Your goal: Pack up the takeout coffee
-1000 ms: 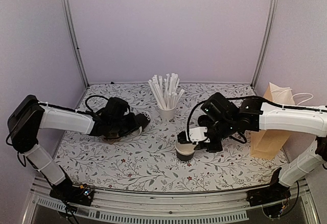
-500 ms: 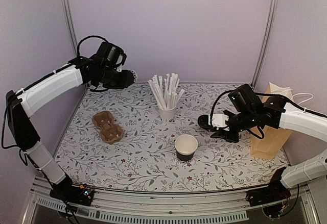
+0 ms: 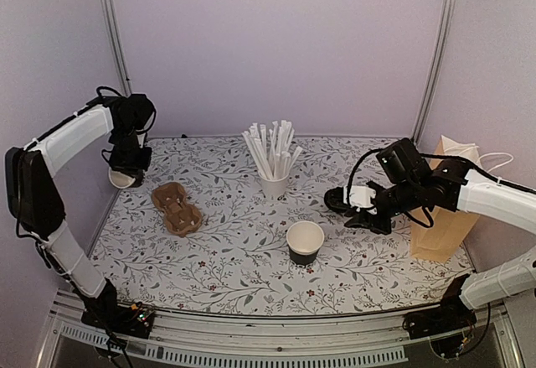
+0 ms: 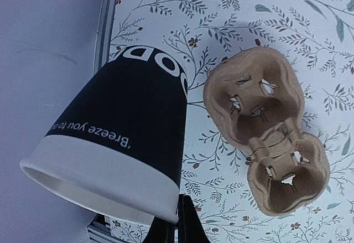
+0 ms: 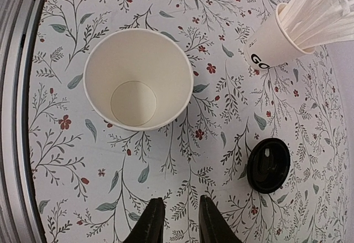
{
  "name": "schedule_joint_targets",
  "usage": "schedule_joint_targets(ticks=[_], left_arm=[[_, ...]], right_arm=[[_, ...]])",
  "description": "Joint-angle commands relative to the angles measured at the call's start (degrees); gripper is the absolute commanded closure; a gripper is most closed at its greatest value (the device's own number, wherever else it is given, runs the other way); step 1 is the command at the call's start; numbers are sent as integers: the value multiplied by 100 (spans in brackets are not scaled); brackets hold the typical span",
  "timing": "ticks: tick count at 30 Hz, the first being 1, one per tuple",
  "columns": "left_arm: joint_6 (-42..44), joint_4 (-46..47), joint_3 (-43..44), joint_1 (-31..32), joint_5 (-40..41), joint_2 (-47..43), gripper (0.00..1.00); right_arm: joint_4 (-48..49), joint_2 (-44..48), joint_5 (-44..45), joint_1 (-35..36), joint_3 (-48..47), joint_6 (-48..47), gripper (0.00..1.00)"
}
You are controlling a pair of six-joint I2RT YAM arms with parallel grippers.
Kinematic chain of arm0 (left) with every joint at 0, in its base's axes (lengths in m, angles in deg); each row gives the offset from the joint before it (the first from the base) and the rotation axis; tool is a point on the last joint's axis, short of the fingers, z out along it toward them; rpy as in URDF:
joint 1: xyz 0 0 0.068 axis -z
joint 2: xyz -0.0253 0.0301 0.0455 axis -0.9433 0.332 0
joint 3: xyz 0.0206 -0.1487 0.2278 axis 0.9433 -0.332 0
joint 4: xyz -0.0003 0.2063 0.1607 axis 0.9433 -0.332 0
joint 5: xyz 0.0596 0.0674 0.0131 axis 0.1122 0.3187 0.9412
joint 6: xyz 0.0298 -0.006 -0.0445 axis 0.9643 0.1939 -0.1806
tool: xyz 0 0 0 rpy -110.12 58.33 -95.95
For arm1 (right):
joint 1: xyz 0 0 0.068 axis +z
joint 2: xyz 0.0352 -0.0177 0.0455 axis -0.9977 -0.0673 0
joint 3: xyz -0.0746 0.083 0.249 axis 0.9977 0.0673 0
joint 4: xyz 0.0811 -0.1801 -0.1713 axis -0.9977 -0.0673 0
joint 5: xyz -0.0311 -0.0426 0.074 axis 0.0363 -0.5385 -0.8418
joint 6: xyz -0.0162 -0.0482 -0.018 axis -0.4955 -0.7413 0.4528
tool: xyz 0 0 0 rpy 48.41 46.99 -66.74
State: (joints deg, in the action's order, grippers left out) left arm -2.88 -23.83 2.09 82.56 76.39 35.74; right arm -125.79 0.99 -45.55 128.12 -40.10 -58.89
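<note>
A black paper cup (image 3: 305,242) with a white inside stands upright and empty in the middle of the table; the right wrist view looks straight into this cup (image 5: 138,79). Its round black lid (image 5: 268,165) lies flat on the table, also seen as a dark lid (image 3: 335,199) by my right gripper (image 3: 362,209). The right gripper (image 5: 176,201) hovers open between cup and lid, touching neither. My left gripper (image 3: 126,167) is at the far left by the wall. This left gripper (image 4: 178,210) is shut on the rim of a second black cup (image 4: 119,143), which is tilted.
The brown pulp carrier (image 3: 176,209) lies on the left part of the table, right of the held cup; it shows as carrier (image 4: 265,138). A white cup of wrapped straws (image 3: 272,185) stands at the back middle. A brown paper bag (image 3: 444,217) stands at the right.
A second ago the left gripper was low over the carrier and the right one at the middle cup. The left arm has swung up and to the left wall; the right has drawn back.
</note>
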Motion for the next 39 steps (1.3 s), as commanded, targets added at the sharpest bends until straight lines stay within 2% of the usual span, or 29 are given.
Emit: schedule_joint_targets(ticks=[1, 10, 15, 30, 34, 38, 39], left_arm=[[222, -261, -219, -257, -41, -530, 100], [276, -51, -699, -568, -1321, -394, 100], [71, -66, -782, -605, -839, -121, 100], [148, -75, -659, -672, -833, 321, 100], [138, -75, -634, -669, -781, 365, 89], [83, -99, -551, -669, -564, 380, 72], [80, -101, -533, -669, -529, 383, 64]], right_arm=[[142, 18, -179, -14, 129, 93, 76], [132, -206, -381, -14, 116, 112, 76], [114, -220, -431, -14, 76, 130, 76], [198, -249, -432, -16, 176, 165, 76], [197, -242, -403, -15, 176, 165, 76], [206, -264, -398, -14, 168, 169, 76], [199, -274, -403, -14, 168, 173, 76]])
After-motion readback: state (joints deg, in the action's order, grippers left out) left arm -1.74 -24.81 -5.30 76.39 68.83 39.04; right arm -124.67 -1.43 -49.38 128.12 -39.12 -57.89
